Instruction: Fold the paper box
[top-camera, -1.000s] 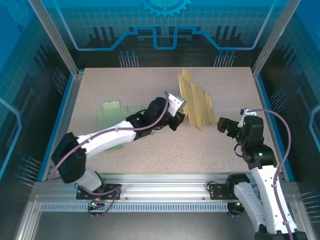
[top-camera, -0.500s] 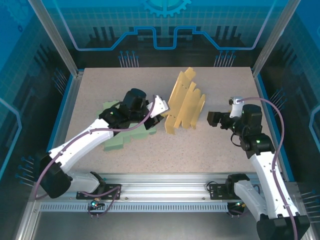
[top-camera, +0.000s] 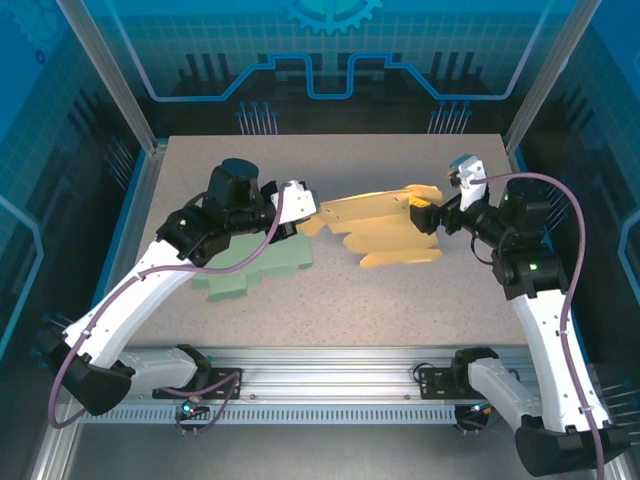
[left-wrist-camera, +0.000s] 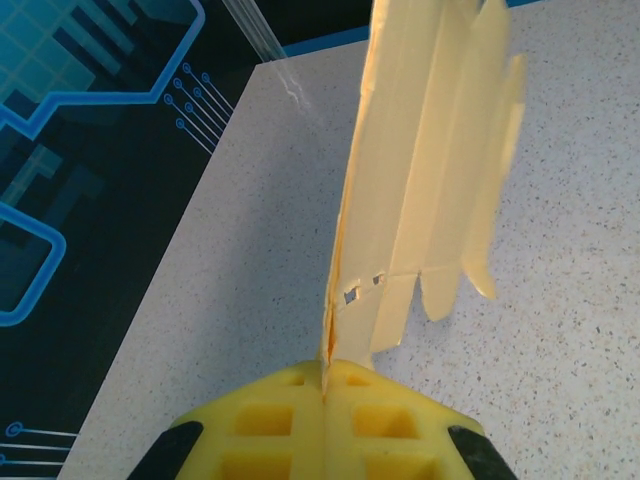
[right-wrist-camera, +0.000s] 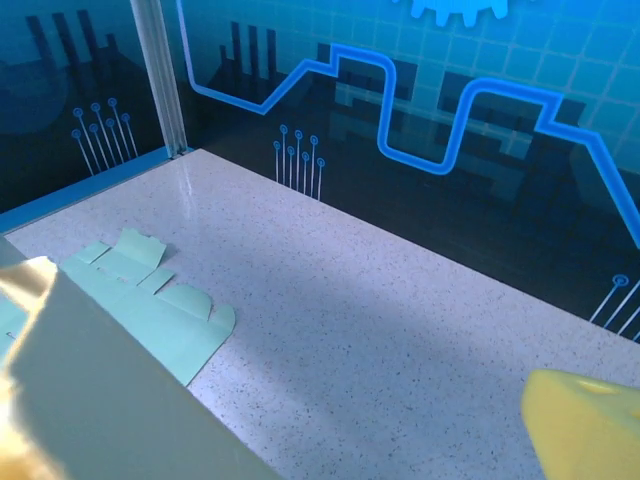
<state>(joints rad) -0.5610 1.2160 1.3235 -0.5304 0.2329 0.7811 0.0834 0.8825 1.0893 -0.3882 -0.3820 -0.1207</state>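
Currently, at the frame centre of the top view, the table (top-camera: 450, 300) carries only the green sheet.

- Yellow blank (top-camera: 385, 230): centre of frame, lifted off the surface and spanned between the two arms. It is unfolded, with its flaps loose along the lower edge.
- Green blank (top-camera: 265, 268): lies flat at left of centre, partly under the left arm and untouched.
- Left gripper (top-camera: 300, 210): clamped on the left end of the yellow blank. In the wrist view its pads meet on the sheet edge.
- Right gripper (top-camera: 425, 215): at the sheet's right end with jaws apart. One pad (right-wrist-camera: 590, 425) sits at lower right of its wrist view, with bare table between it and the sheet. The other finger is hidden behind the paper, so no clamp is judged here.

Risks:
- The sheet hangs from a thin edge grip on one side, so it may sag, twist or tear at the slots near the pads.
- If the right jaws close off a crease line, the fold could be skewed.
- A dropped sheet may land on the green blank.

Count: 1 table, 2 blanks (1 yellow, 1 green), 2 grippers
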